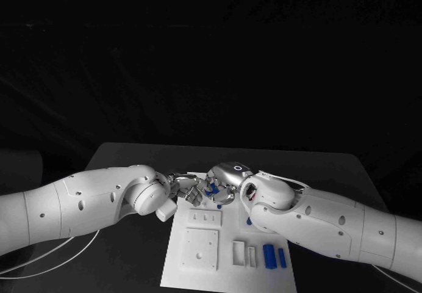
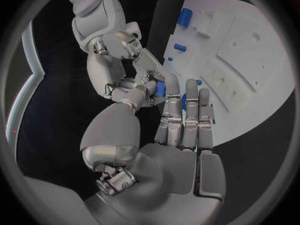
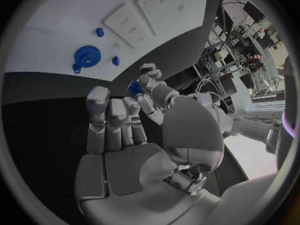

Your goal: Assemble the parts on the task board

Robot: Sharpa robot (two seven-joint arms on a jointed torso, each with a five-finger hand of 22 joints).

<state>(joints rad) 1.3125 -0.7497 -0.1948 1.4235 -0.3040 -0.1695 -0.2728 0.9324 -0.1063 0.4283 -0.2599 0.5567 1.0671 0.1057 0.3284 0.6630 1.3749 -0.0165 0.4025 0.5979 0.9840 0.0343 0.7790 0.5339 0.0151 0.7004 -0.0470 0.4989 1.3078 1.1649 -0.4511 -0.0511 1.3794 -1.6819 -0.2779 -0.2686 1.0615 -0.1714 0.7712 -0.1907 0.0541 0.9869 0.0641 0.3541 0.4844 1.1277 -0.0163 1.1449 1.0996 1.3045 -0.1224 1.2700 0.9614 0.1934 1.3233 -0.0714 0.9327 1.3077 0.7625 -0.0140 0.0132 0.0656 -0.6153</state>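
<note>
With both hands (image 1: 204,190) meeting over the board's (image 1: 198,268) far end, fingers pinching one small blue part (image 1: 211,190) between them, pass it slowly, loosening one grip only once the other holds.

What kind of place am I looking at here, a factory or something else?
Most likely a robotics lab, not a factory. A white task board with small blue parts lies on a black table against a dark backdrop, and racks of cabled equipment stand beside it.
</note>
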